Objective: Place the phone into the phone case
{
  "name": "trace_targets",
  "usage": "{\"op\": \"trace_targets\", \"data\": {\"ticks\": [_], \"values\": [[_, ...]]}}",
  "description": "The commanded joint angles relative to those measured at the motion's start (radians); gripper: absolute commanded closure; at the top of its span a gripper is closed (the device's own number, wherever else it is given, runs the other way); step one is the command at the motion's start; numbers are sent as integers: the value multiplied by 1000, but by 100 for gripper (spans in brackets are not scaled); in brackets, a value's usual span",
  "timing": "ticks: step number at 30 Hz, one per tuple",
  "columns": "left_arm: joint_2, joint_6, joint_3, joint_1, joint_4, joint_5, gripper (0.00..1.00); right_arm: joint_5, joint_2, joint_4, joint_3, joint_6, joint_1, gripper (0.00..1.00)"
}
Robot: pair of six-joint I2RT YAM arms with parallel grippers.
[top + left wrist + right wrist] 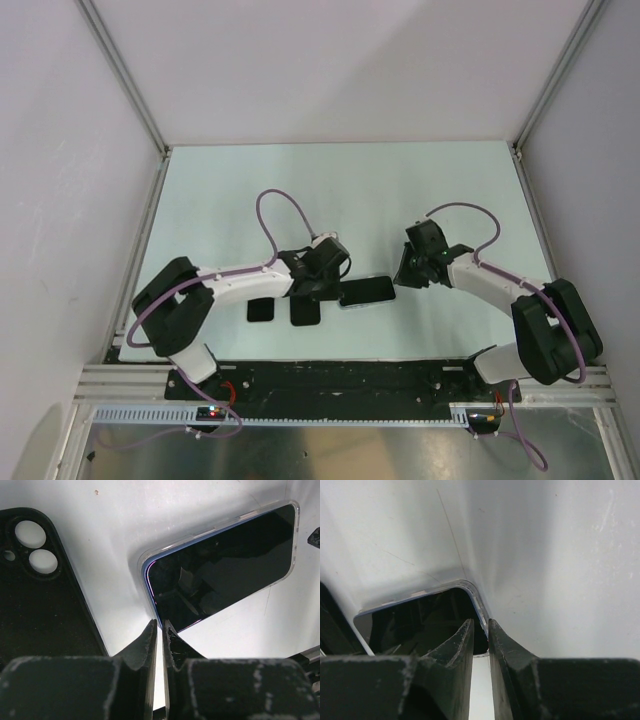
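Phone lying inside a clear case in the lower middle of the top view, with a clenched pincer at each of its ends.

In the top view the phone (365,292) lies flat on the table (330,190), screen up, between the left gripper (336,288) and the right gripper (400,277). In the left wrist view the clear case (295,530) makes a rim around the phone; whether it sits fully in, I cannot tell. The left gripper is closed to a thin slit with nothing in it, its tips at the phone's lower left corner. The right gripper is also nearly closed, with its tips over a rounded corner of the phone. A black case (40,595) with camera holes lies at the left of the left wrist view, near the phone but apart. In the top view a dark flat piece (261,310) lies left of it.
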Motion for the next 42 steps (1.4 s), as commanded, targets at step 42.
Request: {"op": "trace_targets", "data": {"ticks": [42], "values": [[181, -14, 33, -10, 75, 32, 100, -33, 63, 97, -52, -10, 14, 81]]}}
